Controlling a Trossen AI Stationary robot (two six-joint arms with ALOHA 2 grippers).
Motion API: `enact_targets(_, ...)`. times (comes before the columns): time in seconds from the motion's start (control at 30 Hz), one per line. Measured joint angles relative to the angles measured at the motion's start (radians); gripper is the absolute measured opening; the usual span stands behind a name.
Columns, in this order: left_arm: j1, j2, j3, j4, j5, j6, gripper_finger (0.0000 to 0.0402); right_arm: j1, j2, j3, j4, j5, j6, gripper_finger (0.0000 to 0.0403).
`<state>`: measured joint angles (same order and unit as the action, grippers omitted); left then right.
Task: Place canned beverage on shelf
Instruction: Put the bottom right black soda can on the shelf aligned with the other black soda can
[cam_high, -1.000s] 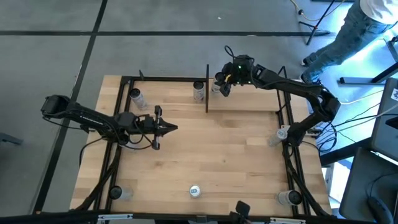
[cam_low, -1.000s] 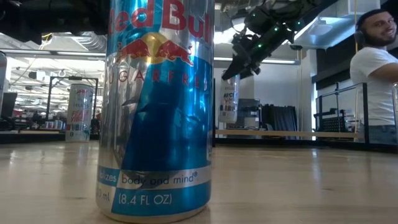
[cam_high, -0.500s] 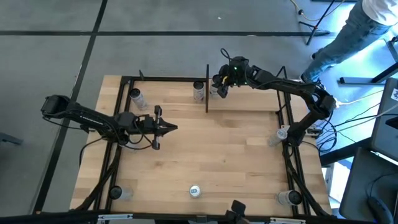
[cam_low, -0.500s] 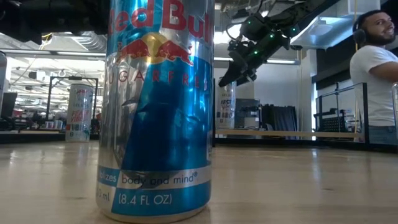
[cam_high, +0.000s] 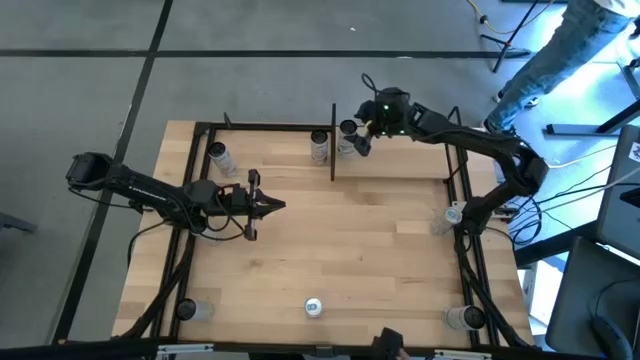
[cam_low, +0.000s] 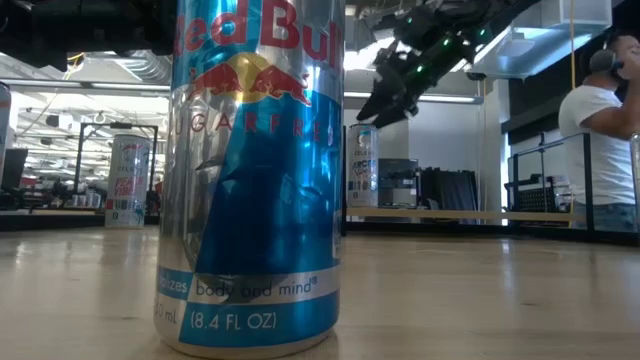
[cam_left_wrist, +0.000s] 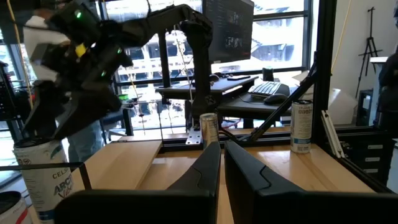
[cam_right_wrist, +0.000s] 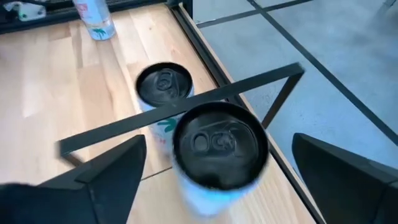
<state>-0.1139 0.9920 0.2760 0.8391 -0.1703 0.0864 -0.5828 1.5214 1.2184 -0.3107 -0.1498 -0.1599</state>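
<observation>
Eight cans stood in the high view: three along the far strip, namely a far-left can (cam_high: 218, 157), a middle can (cam_high: 319, 147) and a third can (cam_high: 347, 129) on the raised shelf; one partly hidden under the left arm; one right-edge can (cam_high: 453, 213); and three along the near edge, namely a near-left can (cam_high: 188, 310), a near-centre can (cam_high: 313, 307) and a near-right can (cam_high: 462, 318). Two dark arms reached over the table, each bearing one gripper, so two in all: the left gripper (cam_high: 283, 205) and the right gripper (cam_high: 355, 138). One person (cam_low: 600, 130) showed in the room beyond the table
</observation>
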Motion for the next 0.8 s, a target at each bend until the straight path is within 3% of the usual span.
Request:
enact_targets(0.23, 0.000, 0.000, 0.000, 0.000, 0.000, 0.000, 0.0011, 0.092, -0.174, 0.038, -0.239, 0.027, 0.000, 0.0354)
enact_targets(0.47, 0.000, 0.002, 0.000, 0.002, 0.005, -0.024, 0.0011, 0.279, -0.316, 0.040, -0.434, 0.071, 0.069, 0.0353)
enact_targets(0.67, 0.000, 0.002, 0.000, 0.002, 0.007, -0.026, 0.0011, 0.474, -0.359, 0.040, -0.529, 0.071, 0.155, 0.0353)
enact_targets(0.8, 0.000, 0.002, 0.000, 0.018, 0.008, -0.025, 0.0011, 0.588, -0.362, 0.040, -0.636, 0.146, 0.212, 0.0353)
